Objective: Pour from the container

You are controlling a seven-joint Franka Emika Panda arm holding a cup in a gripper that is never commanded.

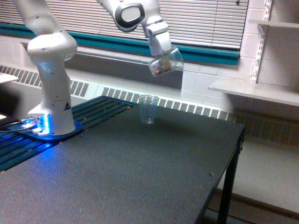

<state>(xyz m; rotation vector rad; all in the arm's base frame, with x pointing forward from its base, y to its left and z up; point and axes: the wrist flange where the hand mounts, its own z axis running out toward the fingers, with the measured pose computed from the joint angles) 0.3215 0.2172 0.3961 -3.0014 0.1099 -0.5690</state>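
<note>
Now our gripper [161, 55] grasps the container [166, 63] above the cup [148, 108]; tipped off-centre, we could spill onto the table [140, 168].

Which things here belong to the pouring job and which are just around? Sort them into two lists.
Part of the job:
- the container, held tilted in the gripper, with something dark inside
- the clear cup standing upright on the table, below the container

Just around:
- the shelf on the exterior view's right
- the window blinds
- the radiator grille behind the table
</note>
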